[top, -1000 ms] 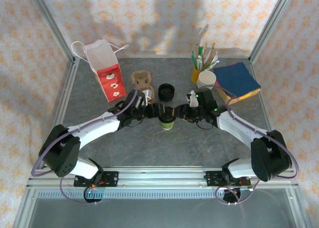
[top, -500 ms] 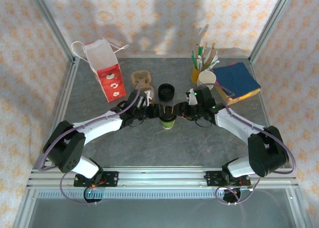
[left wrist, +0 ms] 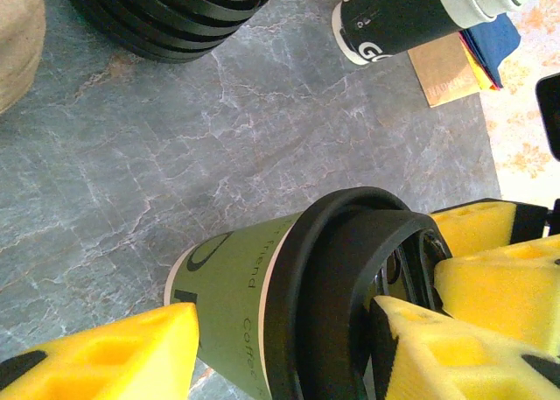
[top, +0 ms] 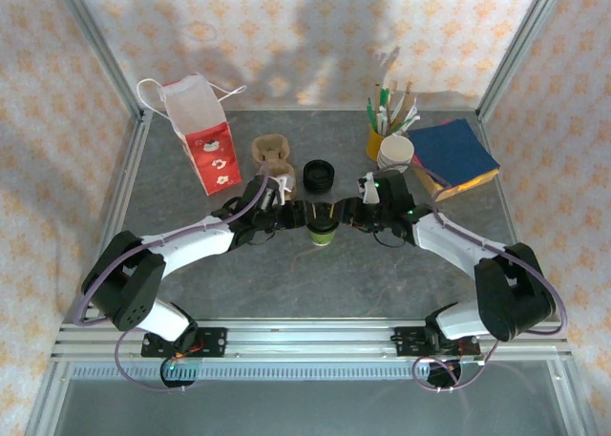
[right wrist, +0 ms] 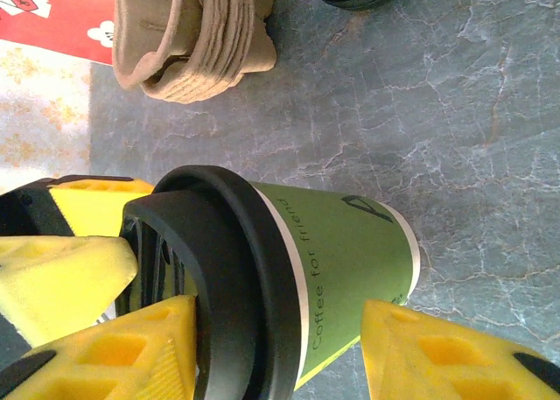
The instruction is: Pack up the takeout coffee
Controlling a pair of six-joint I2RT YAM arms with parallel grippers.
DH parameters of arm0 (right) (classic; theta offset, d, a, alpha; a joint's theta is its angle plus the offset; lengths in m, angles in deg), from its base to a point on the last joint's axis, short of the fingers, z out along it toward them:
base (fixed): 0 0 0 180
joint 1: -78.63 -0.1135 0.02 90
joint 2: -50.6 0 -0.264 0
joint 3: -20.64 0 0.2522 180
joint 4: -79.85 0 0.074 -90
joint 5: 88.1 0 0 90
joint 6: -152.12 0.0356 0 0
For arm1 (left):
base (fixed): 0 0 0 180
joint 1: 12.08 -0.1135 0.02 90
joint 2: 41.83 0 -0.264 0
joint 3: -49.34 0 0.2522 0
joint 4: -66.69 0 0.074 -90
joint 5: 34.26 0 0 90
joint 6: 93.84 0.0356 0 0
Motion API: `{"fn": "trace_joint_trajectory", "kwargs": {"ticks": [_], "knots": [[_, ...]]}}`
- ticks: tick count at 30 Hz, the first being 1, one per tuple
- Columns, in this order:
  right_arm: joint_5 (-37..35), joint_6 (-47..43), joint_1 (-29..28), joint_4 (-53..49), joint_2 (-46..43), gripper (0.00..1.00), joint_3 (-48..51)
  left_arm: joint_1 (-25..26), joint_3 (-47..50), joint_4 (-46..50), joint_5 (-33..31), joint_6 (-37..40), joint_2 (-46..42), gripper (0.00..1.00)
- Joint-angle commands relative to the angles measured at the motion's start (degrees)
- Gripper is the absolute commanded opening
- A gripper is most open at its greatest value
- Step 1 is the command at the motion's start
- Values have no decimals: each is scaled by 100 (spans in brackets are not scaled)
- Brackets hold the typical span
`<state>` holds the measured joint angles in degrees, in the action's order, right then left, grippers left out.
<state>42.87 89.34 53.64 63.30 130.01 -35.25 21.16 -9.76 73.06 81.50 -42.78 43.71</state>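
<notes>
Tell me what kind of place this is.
Likely a lab robot cell staged as a coffee counter: aluminium frame, patterned backdrop, plus lid stack and lidded cup.

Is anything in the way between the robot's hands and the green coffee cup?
Nothing visible is. The left hand and the right hand are already close on either side of the coffee cup.

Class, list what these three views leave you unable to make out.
Top view: cup wall, hidden between left end effector and right end effector; contact unclear.
Left wrist: cup print, cut short by its lid; lid stack cropped by the top edge.
Right wrist: red bag cropped at the corner.
</notes>
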Motion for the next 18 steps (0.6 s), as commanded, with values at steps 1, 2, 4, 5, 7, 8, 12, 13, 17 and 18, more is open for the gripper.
{"fn": "trace_joint_trajectory", "kwargs": {"ticks": [1,2,4,5,7,8,12,13,17,18], "knots": [[-389,120,12,-479,316,49,490,-36,267,441,-137,150,304,54],[-382,131,12,-469,336,49,493,-36,268,433,-127,134,313,54],[-284,160,12,-396,328,48,504,-36,290,356,-85,96,282,54],[-289,178,12,-385,289,48,495,-34,302,342,-88,97,256,54],[-310,166,12,-401,213,48,437,-36,286,366,-67,114,218,54],[-317,154,10,-417,192,48,408,-36,276,383,-77,123,209,53],[-301,82,8,-540,151,48,205,-36,150,560,-256,150,214,52],[-287,45,3,-563,130,48,139,-28,143,511,-247,137,181,52],[-239,-64,-38,-606,-6,49,-159,-27,-11,476,-246,169,102,51],[-255,-78,-50,-656,-39,49,-246,-20,-104,529,-239,187,95,51]]}}
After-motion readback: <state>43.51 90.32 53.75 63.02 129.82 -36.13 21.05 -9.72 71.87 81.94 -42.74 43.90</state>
